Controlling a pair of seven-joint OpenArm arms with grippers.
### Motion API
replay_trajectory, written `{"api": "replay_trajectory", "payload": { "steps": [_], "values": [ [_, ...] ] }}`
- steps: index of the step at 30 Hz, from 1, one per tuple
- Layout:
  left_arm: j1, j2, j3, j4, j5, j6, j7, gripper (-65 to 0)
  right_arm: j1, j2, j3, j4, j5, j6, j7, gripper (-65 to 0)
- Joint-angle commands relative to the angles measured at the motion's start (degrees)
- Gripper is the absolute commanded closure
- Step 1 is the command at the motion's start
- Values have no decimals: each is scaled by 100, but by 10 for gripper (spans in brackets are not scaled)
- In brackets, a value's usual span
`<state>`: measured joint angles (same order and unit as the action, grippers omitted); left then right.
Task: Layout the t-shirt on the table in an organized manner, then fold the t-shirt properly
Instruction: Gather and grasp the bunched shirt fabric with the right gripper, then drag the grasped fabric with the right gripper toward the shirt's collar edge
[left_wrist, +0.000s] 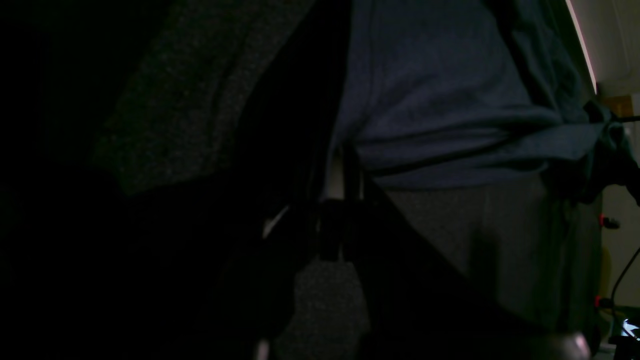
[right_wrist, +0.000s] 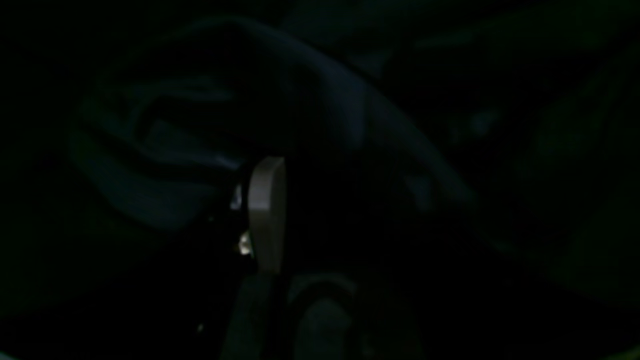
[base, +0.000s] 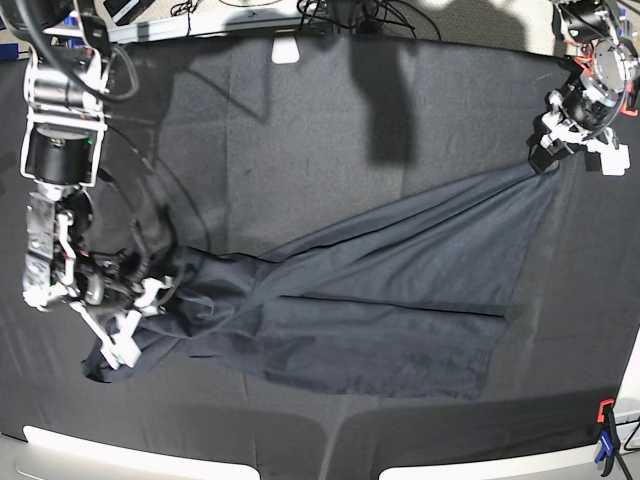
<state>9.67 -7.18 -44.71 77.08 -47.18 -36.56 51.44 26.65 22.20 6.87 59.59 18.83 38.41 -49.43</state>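
Note:
The dark t-shirt lies stretched in a long diagonal across the table, from the lower left to the upper right. My left gripper is at the upper right, shut on a pulled-out corner of the t-shirt. In the left wrist view the blue fabric runs away from the closed fingers. My right gripper is at the left, buried in the bunched end of the t-shirt and part open. The right wrist view is very dark and shows one pale finger among folds.
A red clamp and a blue clamp grip the table's front right corner. The pale table edge runs along the front. A white tab and cables lie at the back edge.

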Motion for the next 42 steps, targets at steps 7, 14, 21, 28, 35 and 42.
{"api": "replay_trajectory", "payload": {
  "steps": [7, 14, 21, 28, 35, 42],
  "values": [
    [-13, -63, -26, 79, -24, -39, 0, 0, 498, -173, 24, -590, -304, -398, 330, -244],
    [-13, -63, -26, 79, -22, -42, 0, 0, 667, -249, 24, -953, -212, -391, 610, -75],
    [-15, -66, -26, 79, -24, -39, -4, 0, 664, -37, 24, -570, -190, -205, 304, 0],
    [7, -149, -26, 90, -173, -63, -2, 0, 649, 658, 35, 319, 1182, 155, -1172, 0],
    [420, -448, -26, 485, -748, -344, 105, 0, 424, 1493, 42, 417, 2337, 159, -1539, 0],
    [1220, -479, -26, 1467, -1115, -344, 76, 0, -643, 2223, 42, 420, 3742, 159, -1539, 0]
  ]
}}
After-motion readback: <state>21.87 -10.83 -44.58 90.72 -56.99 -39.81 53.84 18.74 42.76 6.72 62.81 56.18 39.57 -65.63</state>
